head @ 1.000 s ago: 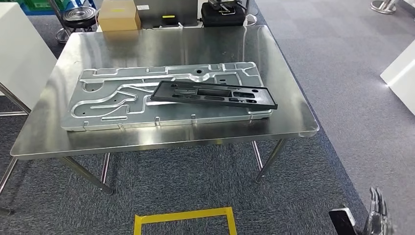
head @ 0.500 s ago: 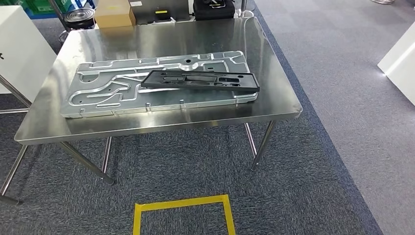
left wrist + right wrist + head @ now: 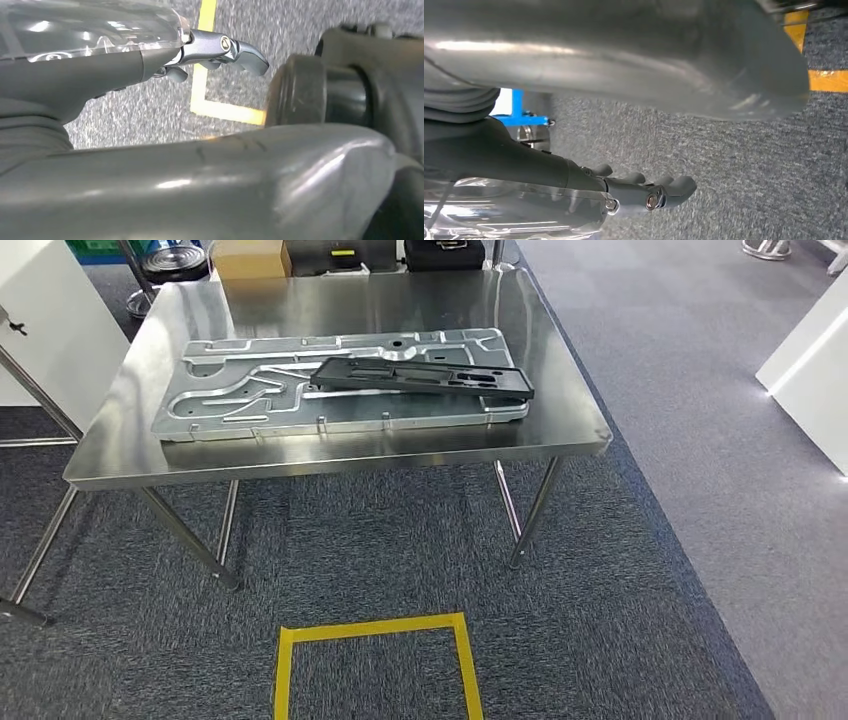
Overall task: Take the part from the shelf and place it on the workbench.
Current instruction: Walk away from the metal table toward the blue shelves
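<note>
In the upper centre of the head view the black plastic part point(image 3: 422, 377) lies flat on the machined aluminium plate point(image 3: 250, 400) atop the steel workbench point(image 3: 340, 455), while left hand point(image 3: 220, 50) and right hand point(image 3: 649, 192) hang empty, fingers loosely extended.

The left hand point(image 3: 150, 55) has a clear glossy shell over a dark grey body, a silver metal link with a round screw and dark fingertips point(image 3: 252, 55), while the right hand point(image 3: 589, 192) shows the same clear shell, dark body, screw and dark fingertips point(image 3: 681, 185).
</note>
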Tool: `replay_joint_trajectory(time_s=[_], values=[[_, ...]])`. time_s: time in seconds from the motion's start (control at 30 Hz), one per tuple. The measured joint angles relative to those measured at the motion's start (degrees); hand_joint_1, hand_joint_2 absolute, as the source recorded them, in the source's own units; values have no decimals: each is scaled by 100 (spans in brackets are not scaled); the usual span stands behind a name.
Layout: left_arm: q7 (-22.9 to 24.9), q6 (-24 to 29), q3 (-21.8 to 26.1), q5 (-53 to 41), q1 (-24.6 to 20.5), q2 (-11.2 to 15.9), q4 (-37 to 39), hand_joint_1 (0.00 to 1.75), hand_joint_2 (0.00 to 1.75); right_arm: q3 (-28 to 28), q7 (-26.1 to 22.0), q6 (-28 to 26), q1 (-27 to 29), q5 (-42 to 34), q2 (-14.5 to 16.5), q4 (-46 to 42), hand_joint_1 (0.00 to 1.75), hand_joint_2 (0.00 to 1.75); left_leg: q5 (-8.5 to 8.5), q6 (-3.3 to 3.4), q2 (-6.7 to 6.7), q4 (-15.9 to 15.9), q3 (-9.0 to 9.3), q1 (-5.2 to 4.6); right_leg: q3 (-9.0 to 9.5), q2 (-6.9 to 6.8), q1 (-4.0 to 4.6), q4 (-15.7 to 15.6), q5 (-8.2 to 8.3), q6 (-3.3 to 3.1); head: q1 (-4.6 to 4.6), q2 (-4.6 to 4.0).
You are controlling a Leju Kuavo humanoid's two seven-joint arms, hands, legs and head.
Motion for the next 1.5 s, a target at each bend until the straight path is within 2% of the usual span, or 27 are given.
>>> replay_joint_trajectory(time_s=[0.03,0.1,0.17,0.2,0.27,0.3,0.37,0.43,0.47,0.5,0.53,0.6,0.67,0.73,0.8,0.83,0.93,0.97,1.0,1.03,1.07,1.13,1.2,1.33,1.37,1.47,1.5], values=[[-4,-1,-15,0,-3,-9,0,0,0,2,-57,10,-14,3,-1,5,0,0,58,-16,0,35,-105,4,154,0,-6,-54,168,5,0,0],[-10,3,-30,0,-17,-27,0,0,0,10,-134,18,-50,12,-2,9,0,0,153,-61,-3,125,-304,9,719,3,-8,-702,410,-14,-1,0],[-13,7,-39,0,-35,-42,0,0,0,25,-174,22,-94,20,-4,14,0,0,239,-123,-6,205,-437,-2,1235,18,12,-1490,301,-79,-2,0],[-10,9,-43,0,-42,-46,0,0,0,33,-181,25,-111,25,-5,19,0,0,288,-160,-6,221,-472,-4,1347,25,30,-1705,222,-121,-2,0],[1,10,-55,5,-42,-50,0,0,0,42,-170,26,-119,44,-6,32,0,0,374,-233,-10,222,-515,6,1312,17,36,-1795,255,-213,-1,0],[9,10,-62,9,-39,-49,0,0,0,45,-159,24,-119,56,-7,38,0,0,317,-264,-21,261,-548,16,1263,6,31,-1801,317,-258,-1,0],[20,10,-78,17,-37,-48,0,0,0,54,-118,21,-119,75,-11,48,0,0,-130,-312,-42,631,-673,34,1122,-27,20,-1818,458,-340,-1,0],[30,11,-88,20,-43,-48,0,0,0,62,-74,27,-111,84,-22,50,0,0,-703,-340,-47,1337,-815,38,949,-42,41,-1809,591,-376,-1,0],[34,12,-92,20,-45,-48,0,0,0,64,-59,36,-107,84,-28,50,0,0,-824,-347,-47,1651,-838,39,854,-44,53,-1796,660,-376,-1,0],[40,13,-96,20,-46,-48,0,0,0,67,-47,47,-102,85,-34,51,0,0,-798,-344,-47,1822,-794,39,752,-44,63,-1777,726,-373,-2,0],[45,13,-103,19,-46,-48,0,0,0,70,-33,60,-100,85,-38,51,0,0,-661,-332,-47,1807,-664,38,647,-43,72,-1749,786,-366,-2,0],[53,16,-122,12,-52,-48,0,0,0,75,-5,85,-101,85,-43,52,0,0,-396,-272,-47,1212,-127,32,458,-40,83,-1682,883,-343,-2,0],[58,26,-138,0,-68,-47,0,0,0,79,11,100,-102,85,-44,56,0,0,-479,-198,-44,347,474,1,352,-40,99,-1618,955,-295,-1,0],[64,43,-149,-3,-72,-51,0,0,0,82,14,102,-99,85,-45,60,0,0,-616,-133,-41,-62,693,-34,320,-49,97,-1599,1034,-224,-1,0],[95,75,-158,1,-65,-65,0,0,0,85,11,107,-98,87,-52,62,0,0,-539,-55,-28,-107,646,-21,292,-46,76,-1577,1064,-150,0,0],[126,99,-161,0,-64,-73,0,0,0,86,9,111,-96,90,-56,64,0,0,-483,-15,-19,-122,612,-11,246,-33,66,-1470,958,-115,0,0],[204,143,-164,-1,-60,-82,0,0,0,87,4,125,-89,96,-59,85,0,0,-339,36,-1,-122,452,-7,-81,-3,26,-517,253,-23,1,0],[220,146,-165,0,-56,-81,0,0,0,87,4,130,-88,96,-58,92,0,0,-303,32,0,-109,392,-10,-165,-3,13,-194,87,1,1,0],[235,148,-166,0,-51,-80,0,0,0,87,5,138,-88,96,-59,95,0,0,-276,24,0,-91,337,-11,-162,-3,4,-38,29,19,1,0],[247,148,-167,0,-47,-79,0,0,0,87,7,152,-87,91,-62,96,0,0,-257,14,-1,-67,291,-9,-47,-4,-2,-110,81,27,1,0],[255,148,-168,0,-45,-79,0,0,0,87,10,171,-88,82,-67,97,0,0,-246,4,-2,-42,260,-5,171,-4,-6,-401,218,24,1,0],[262,145,-172,0,-48,-82,0,0,0,87,17,203,-95,46,-79,97,0,0,-240,-27,-2,17,217,-13,688,-3,2,-1228,474,-19,1,0],[254,133,-178,0,-55,-85,0,0,0,85,29,213,-99,-8,-85,98,0,0,-232,-78,-2,59,174,-33,913,-1,24,-1666,543,-93,-1,0],[236,113,-191,0,-59,-83,0,0,0,81,88,218,-91,-79,-86,99,0,0,-313,-202,-19,188,89,-28,880,-9,11,-1734,587,-246,-1,0],[231,112,-195,0,-59,-82,0,0,0,79,105,219,-92,-90,-86,99,0,0,-448,-234,-29,391,-6,-20,870,-14,-2,-1752,609,-283,-1,0],[220,111,-211,116,-62,-81,0,0,0,62,134,222,-91,-115,-87,99,0,0,-987,-306,-45,1535,-535,15,809,-20,8,-1746,637,-327,-2,0],[219,110,-216,224,-60,-81,0,0,0,52,135,223,-89,-120,-87,99,0,44,-1033,-321,-45,1778,-643,26,796,-20,10,-1735,641,-326,-2,0]])
